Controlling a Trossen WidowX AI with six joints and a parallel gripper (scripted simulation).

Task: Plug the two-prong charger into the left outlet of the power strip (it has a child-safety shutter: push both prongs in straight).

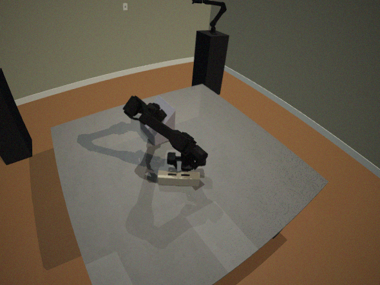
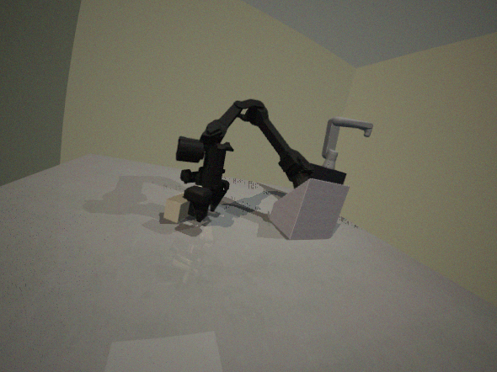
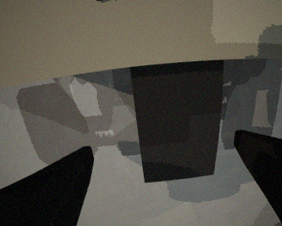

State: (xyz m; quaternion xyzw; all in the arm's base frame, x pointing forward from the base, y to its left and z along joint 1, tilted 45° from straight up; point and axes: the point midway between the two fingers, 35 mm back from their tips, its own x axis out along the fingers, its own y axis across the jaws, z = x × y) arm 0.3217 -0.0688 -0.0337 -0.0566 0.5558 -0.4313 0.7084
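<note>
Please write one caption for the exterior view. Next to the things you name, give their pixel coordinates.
Black arm's open gripper (image 2: 206, 215) beside the beige power strip (image 2: 172, 210).

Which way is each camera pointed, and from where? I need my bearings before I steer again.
Top: high up, slanting down at the table; the whole arm shows, base on the far side.
Exterior: low over the table, looking across it; arm in profile, base at picture right.
Wrist: on the arm's hand, facing down past the open gripper; only its fingers show.
Top and exterior share the arm and the power strip.
</note>
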